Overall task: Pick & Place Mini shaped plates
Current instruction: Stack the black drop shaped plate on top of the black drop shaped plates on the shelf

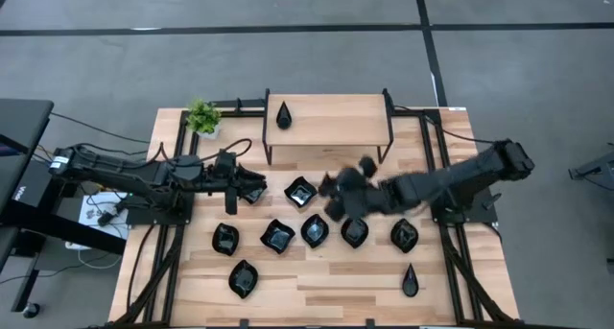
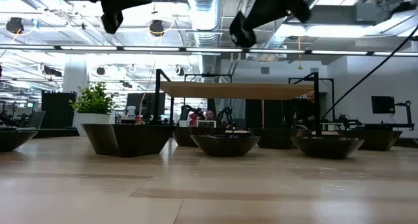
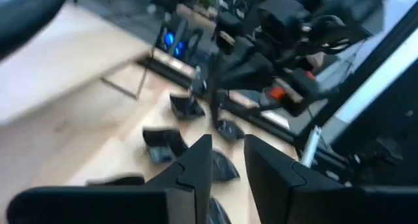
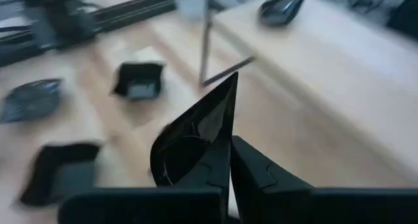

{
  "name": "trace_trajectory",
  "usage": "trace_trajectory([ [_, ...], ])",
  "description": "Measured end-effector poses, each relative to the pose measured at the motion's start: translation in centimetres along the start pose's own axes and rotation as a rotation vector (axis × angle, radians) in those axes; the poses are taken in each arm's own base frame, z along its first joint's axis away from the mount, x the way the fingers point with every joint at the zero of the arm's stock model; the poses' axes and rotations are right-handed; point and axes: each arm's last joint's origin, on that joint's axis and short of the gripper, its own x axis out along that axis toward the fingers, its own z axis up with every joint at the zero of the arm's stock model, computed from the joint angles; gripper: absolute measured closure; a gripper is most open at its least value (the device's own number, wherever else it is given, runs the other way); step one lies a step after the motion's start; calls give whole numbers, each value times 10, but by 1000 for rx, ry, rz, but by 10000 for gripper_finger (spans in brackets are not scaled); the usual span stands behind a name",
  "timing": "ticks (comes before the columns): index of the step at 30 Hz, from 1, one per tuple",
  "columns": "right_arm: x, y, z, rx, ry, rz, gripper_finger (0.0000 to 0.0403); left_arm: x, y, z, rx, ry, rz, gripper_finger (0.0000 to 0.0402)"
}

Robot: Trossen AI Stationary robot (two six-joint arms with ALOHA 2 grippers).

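Several glossy black mini plates lie on the wooden table, among them a wavy square [image 1: 300, 192], a leaf oval [image 1: 243, 277] and a teardrop [image 1: 411, 281]. Another teardrop [image 1: 284, 115] rests on the raised shelf. My right gripper [image 1: 336, 190] hangs high over the table's middle, shut on a pointed black plate [image 4: 196, 136]. My left gripper [image 1: 251, 187] hovers left of the middle. Its fingers [image 3: 228, 160] stand a narrow gap apart and empty, with a plate [image 3: 225, 166] on the table below them. In the low view both grippers [image 2: 111, 15] [image 2: 245, 28] are well above the plates. My right gripper pinches the pointed plate by its broad end [image 4: 219, 165] between the two fingers. The plate stands on edge in the hold, its pointed tip [image 4: 232, 83] sticking out forward past the fingertips. It is lifted clear of the table.
A wooden shelf [image 1: 331, 118] on a black frame stands at the table's far side, with a small green potted plant [image 1: 202, 118] to its left. Black rails run along the table's left and right edges. Bare wood shows along the near edge between the plates.
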Motion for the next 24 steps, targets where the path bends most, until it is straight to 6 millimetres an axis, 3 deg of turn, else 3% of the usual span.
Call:
trace_trajectory([
  [6,22,-25,36,-57,-105,-110,403,1,-2,17,123,-206,56,268],
  [14,29,-36,74,-144,-342,-143,403,28,6,15,358,-224,236,230],
  [20,44,-34,79,-199,-396,-189,403,52,8,34,531,-241,362,236],
  [24,54,-30,77,-228,-395,-285,403,64,13,42,541,-241,409,241],
])
